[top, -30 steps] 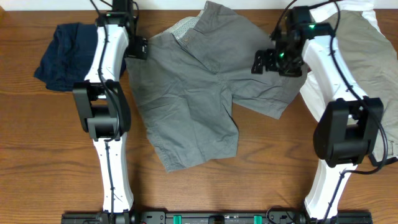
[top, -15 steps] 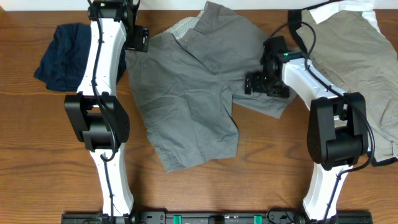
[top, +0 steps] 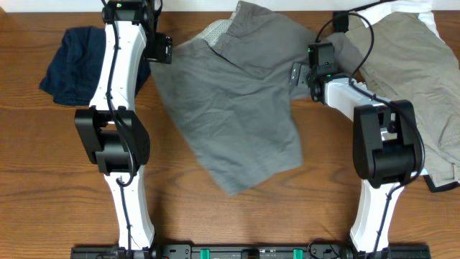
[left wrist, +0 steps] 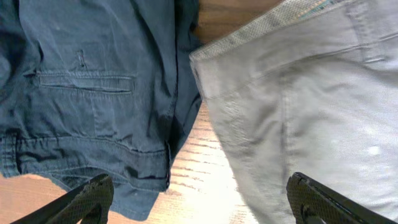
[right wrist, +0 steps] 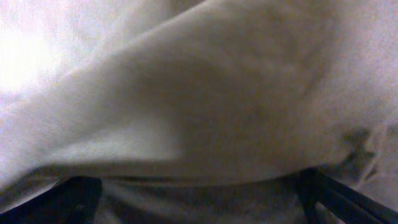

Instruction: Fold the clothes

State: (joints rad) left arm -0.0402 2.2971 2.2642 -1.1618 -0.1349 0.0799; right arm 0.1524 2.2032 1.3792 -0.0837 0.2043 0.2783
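The mid-grey shorts [top: 237, 108] lie in the middle of the table, one leg reaching right, the other toward the front, the paler waistband at the back. My left gripper [top: 159, 49] is open at the waistband's left corner. In the left wrist view its fingers [left wrist: 199, 202] straddle bare wood between a navy garment [left wrist: 93, 81] and the grey shorts [left wrist: 311, 93]. My right gripper [top: 298, 73] is at the shorts' right edge. In the right wrist view its fingers [right wrist: 199, 193] are spread wide with grey cloth [right wrist: 217, 93] filling the view close up.
The navy garment [top: 75, 61] lies crumpled at the back left. A khaki-beige garment [top: 410, 65] lies over white cloth [top: 431, 14] at the right, with a black piece [top: 440, 180] at the right edge. Wooden table [top: 57, 165].
The shorts' right leg still lies at the right; the cloth's lower end shifted right. My right gripper moved down. The left arm moved up.
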